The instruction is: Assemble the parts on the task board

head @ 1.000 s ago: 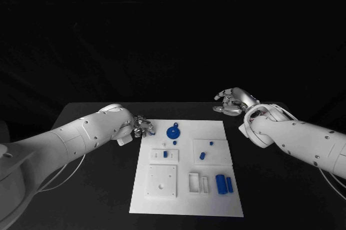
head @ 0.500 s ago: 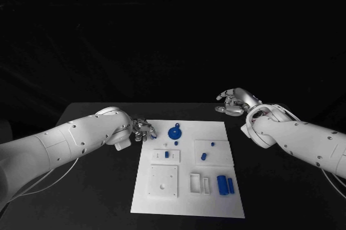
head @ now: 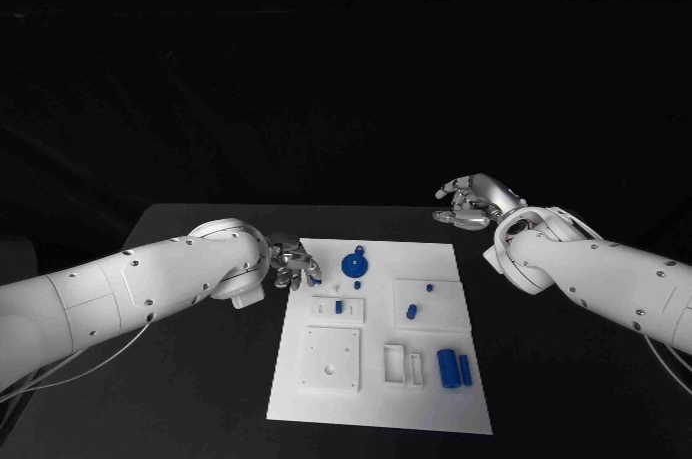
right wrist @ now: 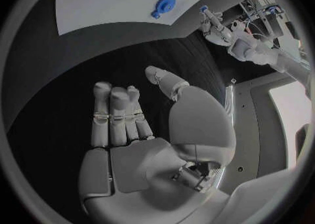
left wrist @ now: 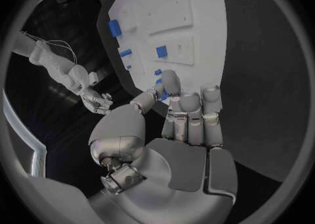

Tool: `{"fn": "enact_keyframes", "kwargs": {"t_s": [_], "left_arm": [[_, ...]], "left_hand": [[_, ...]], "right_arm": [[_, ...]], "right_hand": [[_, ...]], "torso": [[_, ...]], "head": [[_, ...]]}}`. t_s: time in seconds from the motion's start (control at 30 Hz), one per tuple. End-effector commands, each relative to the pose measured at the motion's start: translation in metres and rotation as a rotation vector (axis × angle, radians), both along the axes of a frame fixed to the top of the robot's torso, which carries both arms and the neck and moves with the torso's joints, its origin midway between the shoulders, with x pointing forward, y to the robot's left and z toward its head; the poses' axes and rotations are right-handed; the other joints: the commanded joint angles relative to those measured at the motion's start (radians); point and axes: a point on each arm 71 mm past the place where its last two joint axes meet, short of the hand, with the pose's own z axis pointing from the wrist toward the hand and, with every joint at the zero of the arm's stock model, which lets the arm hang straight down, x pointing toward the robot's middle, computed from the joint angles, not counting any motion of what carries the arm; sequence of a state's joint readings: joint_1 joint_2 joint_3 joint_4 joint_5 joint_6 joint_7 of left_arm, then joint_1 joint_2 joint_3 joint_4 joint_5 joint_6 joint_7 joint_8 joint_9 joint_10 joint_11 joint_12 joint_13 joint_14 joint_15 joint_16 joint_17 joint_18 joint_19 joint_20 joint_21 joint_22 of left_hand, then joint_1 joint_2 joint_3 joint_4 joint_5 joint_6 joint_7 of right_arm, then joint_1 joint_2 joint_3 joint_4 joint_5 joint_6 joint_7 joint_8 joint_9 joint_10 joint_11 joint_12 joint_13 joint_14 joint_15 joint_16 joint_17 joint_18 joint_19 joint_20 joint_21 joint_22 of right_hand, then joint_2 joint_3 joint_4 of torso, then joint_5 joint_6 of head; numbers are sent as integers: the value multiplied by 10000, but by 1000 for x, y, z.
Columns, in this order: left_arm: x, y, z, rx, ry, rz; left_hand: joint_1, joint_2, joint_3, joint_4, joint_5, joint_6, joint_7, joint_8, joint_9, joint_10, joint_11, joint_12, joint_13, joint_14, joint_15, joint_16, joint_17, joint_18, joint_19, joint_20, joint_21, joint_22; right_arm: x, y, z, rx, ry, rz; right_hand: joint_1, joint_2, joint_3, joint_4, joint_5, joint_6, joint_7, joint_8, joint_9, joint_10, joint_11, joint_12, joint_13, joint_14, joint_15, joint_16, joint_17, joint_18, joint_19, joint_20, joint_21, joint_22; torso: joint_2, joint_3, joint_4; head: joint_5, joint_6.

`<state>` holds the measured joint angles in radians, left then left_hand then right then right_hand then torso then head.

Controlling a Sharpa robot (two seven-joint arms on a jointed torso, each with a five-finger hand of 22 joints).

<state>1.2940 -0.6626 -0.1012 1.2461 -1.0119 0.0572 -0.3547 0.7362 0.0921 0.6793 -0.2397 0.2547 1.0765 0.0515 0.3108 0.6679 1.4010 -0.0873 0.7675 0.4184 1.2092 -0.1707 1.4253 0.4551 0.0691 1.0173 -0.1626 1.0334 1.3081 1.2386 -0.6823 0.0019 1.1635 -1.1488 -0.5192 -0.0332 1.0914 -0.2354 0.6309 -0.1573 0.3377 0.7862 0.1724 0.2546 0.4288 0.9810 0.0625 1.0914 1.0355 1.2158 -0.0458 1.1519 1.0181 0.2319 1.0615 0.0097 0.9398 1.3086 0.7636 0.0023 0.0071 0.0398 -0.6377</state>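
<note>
Currently, the left robot hand (head: 291,262) is hovering at the left edge of the flat white rectangular task board (head: 433,399), fingers nearly closed and holding a small blue part, just beside the round blue disc-shaped part (head: 352,267). Further right, small blue parts are lying in the board's recesses, and two blue cylindrical parts (head: 454,367) are resting near its right edge. The right robot hand (head: 472,205) is hanging over the black counter (head: 188,379) beyond the board's far right corner, fingers curled and empty. A careless reach could be knocking the disc aside. Compared with a second ago, the left robot hand is sitting slightly closer to the disc; the right looks unchanged.
</note>
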Motion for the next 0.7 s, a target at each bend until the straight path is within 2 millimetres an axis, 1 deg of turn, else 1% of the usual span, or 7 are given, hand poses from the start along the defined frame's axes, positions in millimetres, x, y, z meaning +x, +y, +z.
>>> {"fn": "enact_keyframes", "kwargs": {"t_s": [0.03, 0.13, 0.3, 0.43, 0.6, 0.7], "left_arm": [[-5, -3, -3, 601, -335, -315], [-8, -6, -5, 802, -452, -515], [-13, -13, -8, 1052, -635, -803], [-17, -16, -13, 1190, -652, -934], [-19, -18, -18, 1301, -735, -996], [-19, -18, -20, 1439, -818, -1051]], "left_hand": [[-93, 44, 67, -17, 135, 823, -285, 69, 17, 109, -5, 60, -17, 298, -226, 73, 18, 38, 120, -1042, 56, 110], [-123, 1, 73, -31, 131, 929, -322, 120, 27, 175, -39, 104, 1, 350, -255, 123, 53, 41, 152, -1052, 69, 109], [-121, -4, 96, -47, 133, 1008, -350, 155, 31, 223, -66, 155, 24, 400, -281, 173, 90, 48, 195, -1067, 87, 109], [-127, -11, 109, -54, 151, 1068, -366, 178, 29, 257, -81, 219, 58, 435, -296, 211, 120, 56, 236, -1081, 108, 110], [-139, -13, 116, -58, 172, 1125, -385, 199, 26, 279, -99, 292, 99, 476, -312, 256, 153, 65, 284, -1095, 140, 117], [-143, -11, 119, -59, 179, 1140, -391, 205, 25, 282, -104, 314, 112, 488, -318, 269, 162, 68, 298, -1099, 150, 120]], "right_arm": [[0, 1, -2, -79, 120, 120], [0, 0, -3, -87, 137, 113], [-1, 0, -3, -89, 147, 114], [-1, 1, -3, -87, 147, 124], [-1, 0, -3, -88, 150, 120], [-1, 1, -3, -87, 158, 125]], "right_hand": [[-23, 56, 37, -42, 61, -4, 55, 45, -13, -77, 12, 40, -13, -34, -12, 66, -16, 299, 35, 3, -38, 188], [-43, 55, 28, -34, 99, -8, 57, 43, -14, -81, 14, 45, -21, -36, -10, 66, -18, 299, 35, 5, -39, 187], [-33, 58, 29, -44, 119, -10, 57, 43, -15, -84, 14, 50, -27, -36, -10, 68, -19, 299, 35, 3, -38, 188], [-29, 59, 30, -49, 124, -9, 56, 43, -15, -85, 13, 52, -30, -36, -10, 69, -19, 299, 35, 3, -38, 188], [-25, 62, 31, -53, 129, -10, 56, 43, -16, -85, 13, 54, -32, -36, -11, 69, -19, 299, 36, 2, -38, 188], [-22, 63, 31, -56, 133, -9, 56, 43, -16, -86, 13, 56, -34, -36, -11, 70, -20, 299, 36, 1, -38, 188]], "torso": [[-50, -15, 39], [-56, -11, 33], [-24, -2, 22], [-20, -2, 21], [-20, 7, 20], [-13, 5, 15]], "head": [[-7, -57], [-6, -45], [10, -38], [9, -59], [9, -84], [21, -97]]}}
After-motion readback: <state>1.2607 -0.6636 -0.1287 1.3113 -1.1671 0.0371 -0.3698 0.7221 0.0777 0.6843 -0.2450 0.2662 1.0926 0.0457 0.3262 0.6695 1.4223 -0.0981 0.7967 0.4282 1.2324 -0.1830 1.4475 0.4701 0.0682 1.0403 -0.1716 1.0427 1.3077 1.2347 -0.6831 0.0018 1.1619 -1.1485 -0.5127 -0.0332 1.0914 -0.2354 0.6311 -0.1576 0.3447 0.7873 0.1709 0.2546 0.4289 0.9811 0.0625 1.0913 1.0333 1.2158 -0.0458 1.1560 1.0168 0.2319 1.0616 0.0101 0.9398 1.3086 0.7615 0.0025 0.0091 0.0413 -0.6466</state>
